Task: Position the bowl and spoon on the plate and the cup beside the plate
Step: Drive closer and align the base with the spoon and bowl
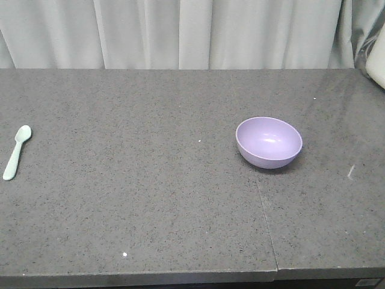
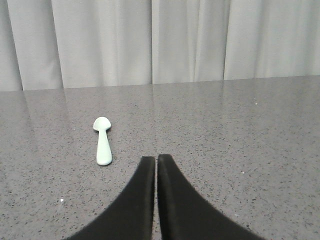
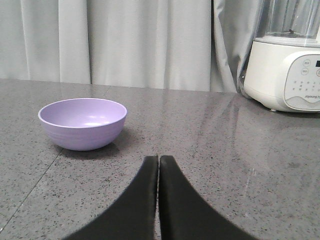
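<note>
The lavender bowl (image 1: pixel 269 142) stands upright and empty right of the table's middle; in the right wrist view the bowl (image 3: pixel 82 123) is ahead and to the left of my right gripper (image 3: pixel 158 158), which is shut on nothing. The mint-green spoon (image 1: pixel 16 152) lies flat at the table's far left edge. From the left wrist the spoon (image 2: pixel 102 141) is a little ahead and left of my left gripper (image 2: pixel 156 158), also shut and empty. The plate and the cup are out of view. Neither gripper shows in the front view.
A white blender base (image 3: pixel 285 75) stands at the back right of the grey stone table (image 1: pixel 150 198); its corner (image 1: pixel 376 60) shows in the front view. A seam (image 1: pixel 267 223) runs through the tabletop below the bowl. Grey curtains (image 1: pixel 180 33) hang behind.
</note>
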{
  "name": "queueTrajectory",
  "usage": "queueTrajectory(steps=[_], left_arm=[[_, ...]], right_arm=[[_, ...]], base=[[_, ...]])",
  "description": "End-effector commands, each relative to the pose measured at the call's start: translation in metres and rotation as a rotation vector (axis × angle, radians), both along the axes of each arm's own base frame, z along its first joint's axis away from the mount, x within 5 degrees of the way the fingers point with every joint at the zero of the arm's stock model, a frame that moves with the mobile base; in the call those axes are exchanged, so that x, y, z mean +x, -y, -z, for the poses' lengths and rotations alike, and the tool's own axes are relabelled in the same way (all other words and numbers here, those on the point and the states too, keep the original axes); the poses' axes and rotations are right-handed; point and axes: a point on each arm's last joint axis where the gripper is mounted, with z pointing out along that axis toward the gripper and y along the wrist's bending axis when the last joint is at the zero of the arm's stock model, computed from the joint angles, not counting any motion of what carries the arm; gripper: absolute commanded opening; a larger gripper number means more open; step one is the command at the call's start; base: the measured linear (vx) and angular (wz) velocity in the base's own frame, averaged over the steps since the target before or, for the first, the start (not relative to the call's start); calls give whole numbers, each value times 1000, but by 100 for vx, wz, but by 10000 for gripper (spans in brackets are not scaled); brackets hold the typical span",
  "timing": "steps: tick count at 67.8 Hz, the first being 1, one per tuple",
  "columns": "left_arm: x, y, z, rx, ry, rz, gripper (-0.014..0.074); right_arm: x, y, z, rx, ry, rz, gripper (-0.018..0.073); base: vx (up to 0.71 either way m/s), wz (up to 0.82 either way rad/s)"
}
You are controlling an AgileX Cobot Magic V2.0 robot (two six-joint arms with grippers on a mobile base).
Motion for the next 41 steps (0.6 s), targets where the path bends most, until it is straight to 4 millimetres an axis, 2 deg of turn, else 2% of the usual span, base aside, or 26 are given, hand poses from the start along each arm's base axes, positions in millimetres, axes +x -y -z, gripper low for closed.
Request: queueTrajectory(steps=[1,41], left_arm=[[-2,0,-16,-11,110,6,-7],[-2,0,-16,-11,110,6,-7]], right_arm=[[-1,1,-8,-10,92,11,-3],[-1,1,-8,-10,92,11,-3]], base=[[0,0],[0,0]])
